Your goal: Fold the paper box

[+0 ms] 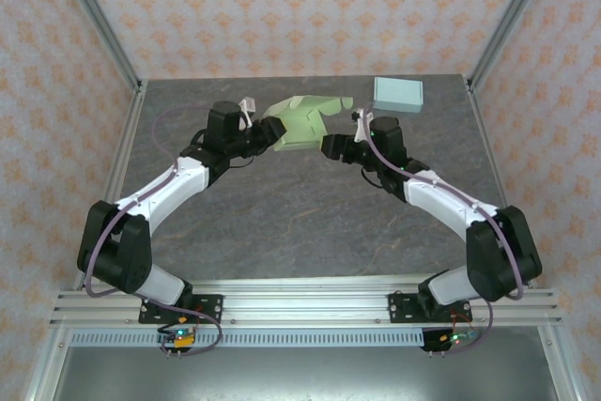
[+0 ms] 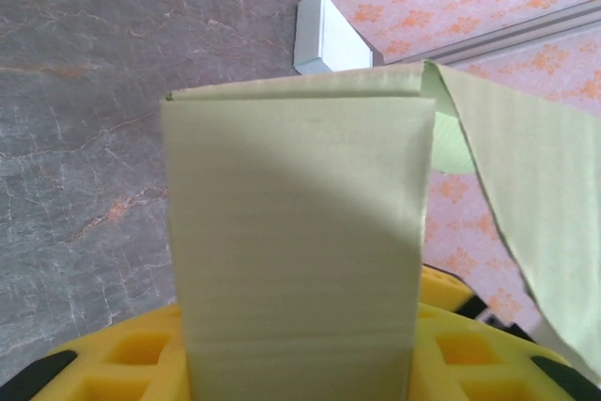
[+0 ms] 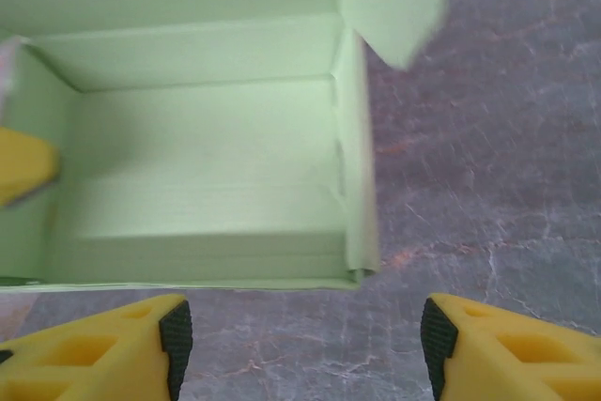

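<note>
My left gripper is clamped on one wall of the green paper box, which is held up above the far middle of the grey table. I judge this grip is there to steady the shell while flaps get folded. My right gripper stands wide and empty just short of the box's open mouth, touching nothing. The right wrist view looks into the hollow inside, with a loose flap raised at the upper right. The left wrist view gives the clamped panel's outer face and, beyond it, a small pale blue box.
</note>
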`<state>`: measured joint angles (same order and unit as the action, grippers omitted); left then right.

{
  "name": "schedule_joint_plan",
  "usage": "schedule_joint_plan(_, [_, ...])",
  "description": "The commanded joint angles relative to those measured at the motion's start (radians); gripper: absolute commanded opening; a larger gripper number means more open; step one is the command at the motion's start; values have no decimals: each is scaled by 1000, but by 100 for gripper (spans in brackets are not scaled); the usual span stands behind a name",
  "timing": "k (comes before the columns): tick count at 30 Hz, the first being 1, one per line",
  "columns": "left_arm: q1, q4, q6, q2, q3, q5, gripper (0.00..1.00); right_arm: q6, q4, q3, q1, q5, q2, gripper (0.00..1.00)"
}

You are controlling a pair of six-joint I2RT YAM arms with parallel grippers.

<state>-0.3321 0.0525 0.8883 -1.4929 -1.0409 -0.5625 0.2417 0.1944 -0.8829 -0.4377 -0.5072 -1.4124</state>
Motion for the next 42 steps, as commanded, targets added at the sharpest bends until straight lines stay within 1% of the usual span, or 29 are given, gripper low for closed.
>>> schedule_joint_plan(1, [4, -5, -9, -4, -28, 18, 35, -48, 0, 12, 0, -37, 58, 65])
schedule_joint_plan(3, [4, -5, -7, -2, -28, 13, 35, -55, -5, 6, 0, -46, 70, 61])
schedule_joint_plan(5, [5, -3, -7, 0, -25, 2, 35, -69, -21, -18, -2, -49, 64, 53])
schedule_joint_plan(11, [5, 7, -7, 9, -25, -41, 35, -120, -156, -191, -1, -21, -45, 38])
schedule_joint_plan(14, [4, 10, -8, 18, -25, -60, 35, -166, -207, -265, -6, -6, -103, 37])
schedule_joint_plan(20, [4, 47, 12, 22, -28, -103, 35, -242, -297, -365, -18, 87, -196, 37])
schedule_joint_plan(27, [4, 76, 21, 25, -35, -127, 35, -230, -396, -443, -18, 196, -247, 34])
schedule_joint_plan(30, [4, 76, 12, 25, -41, -138, 35, -211, -463, -492, -15, 199, -273, 33])
schedule_joint_plan(33, [4, 47, 0, 22, -54, -139, 35, -182, -504, -524, -14, 178, -285, 33])
schedule_joint_plan(35, [5, 46, 2, 20, -54, -138, 35, -177, -475, -501, -13, 156, -267, 35])
schedule_joint_plan(38, [4, 15, 0, 19, -56, -118, 35, -180, -368, -414, -14, 56, -202, 45])
schedule_joint_plan(42, [5, -4, 15, 5, -56, -106, 35, -217, -335, -351, -14, -29, -118, 56])
